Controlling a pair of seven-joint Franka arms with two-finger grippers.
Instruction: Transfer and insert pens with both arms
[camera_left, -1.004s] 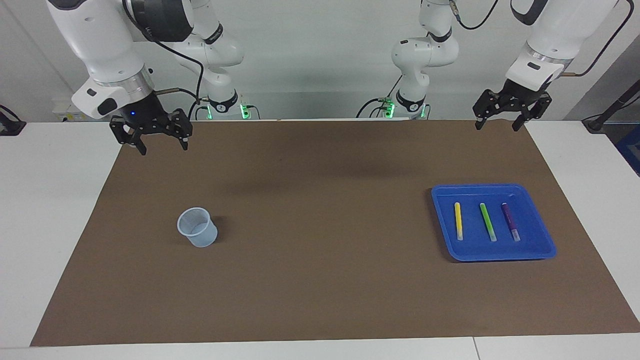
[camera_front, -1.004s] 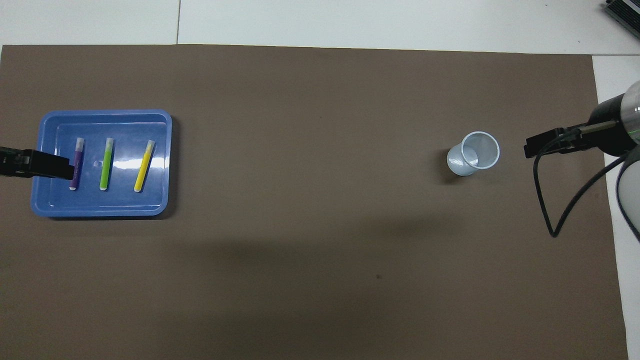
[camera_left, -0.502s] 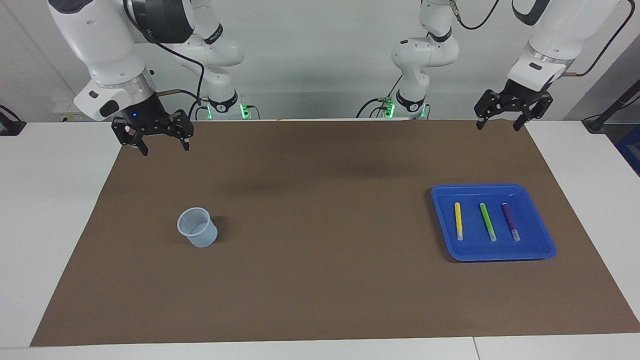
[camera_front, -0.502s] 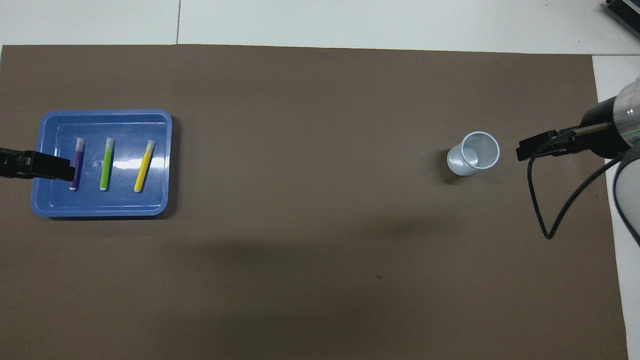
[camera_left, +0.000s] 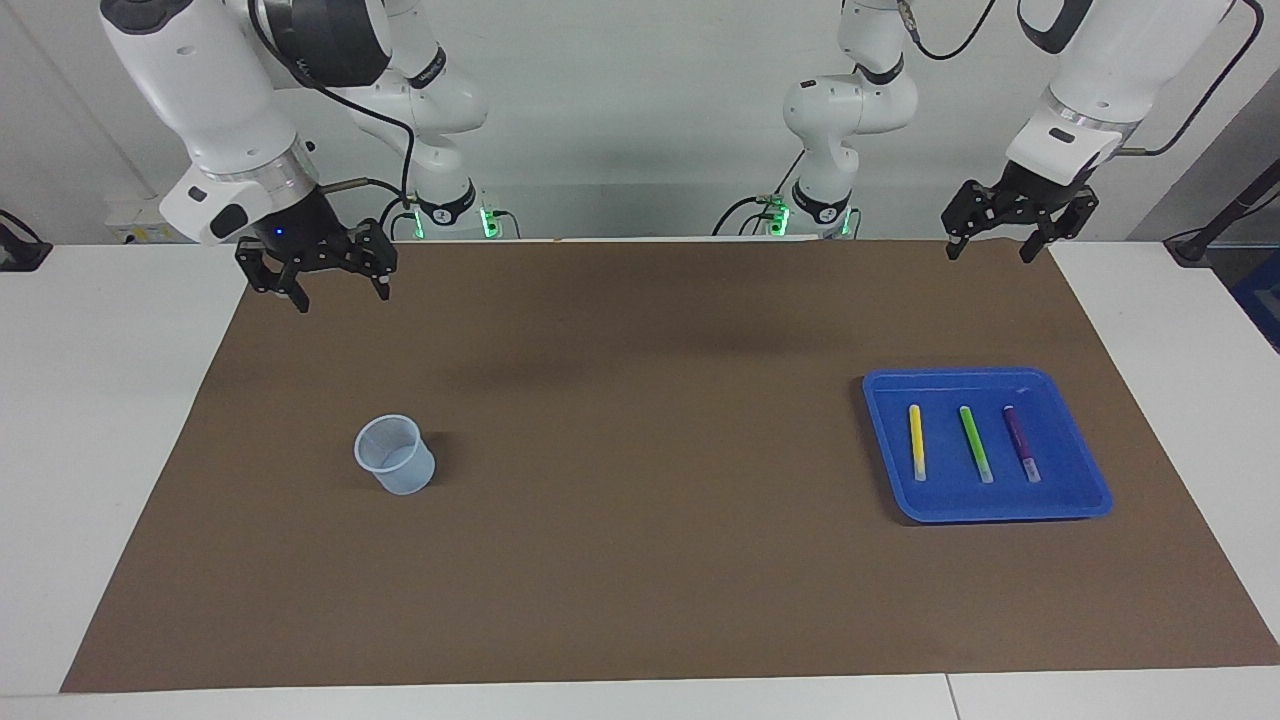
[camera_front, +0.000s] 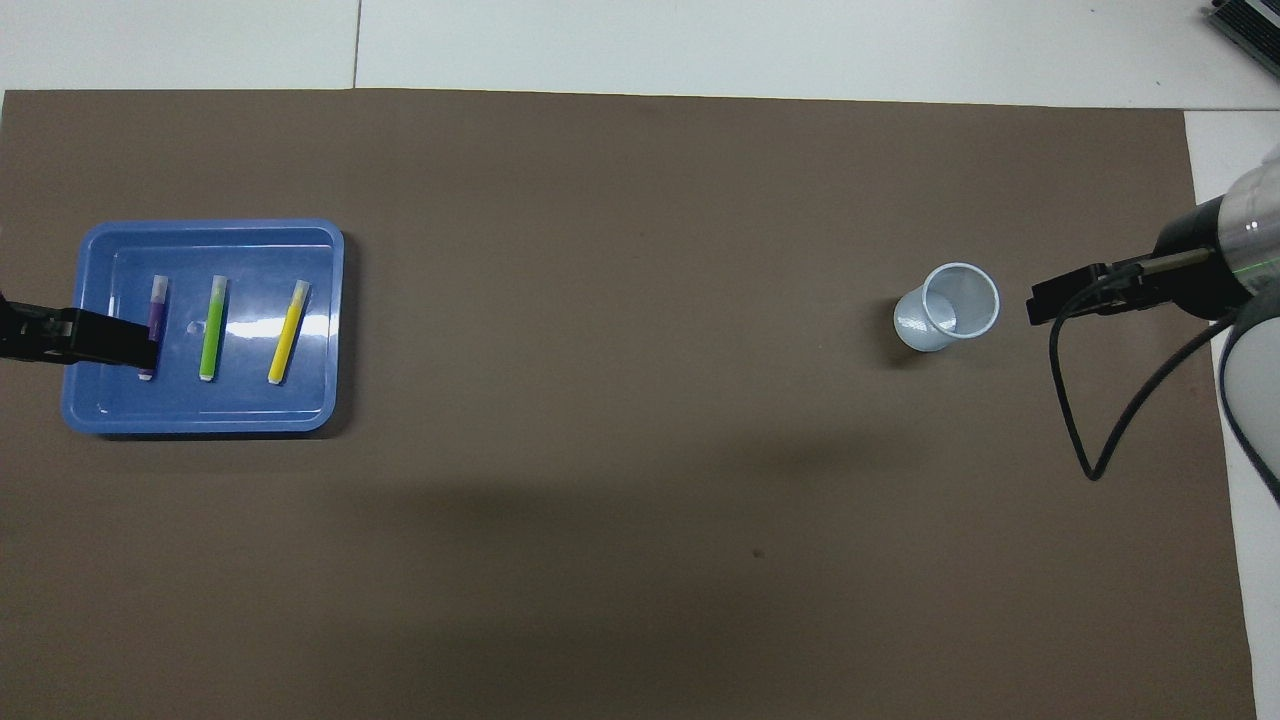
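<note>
A brown mat (camera_left: 620, 450) covers the white table. Both arms hang raised over the mat's left and right ends, the left gripper (camera_left: 985, 245) and right gripper (camera_left: 340, 290) each spread wide and empty. The blue tray (camera_left: 890, 440) sits toward the left arm's end, holding the yellow pen (camera_left: 916, 441), green pen (camera_left: 975, 443) and purple pen (camera_left: 1020, 442) side by side. A clear cup (camera_left: 395, 455) stands toward the right arm's end.
</note>
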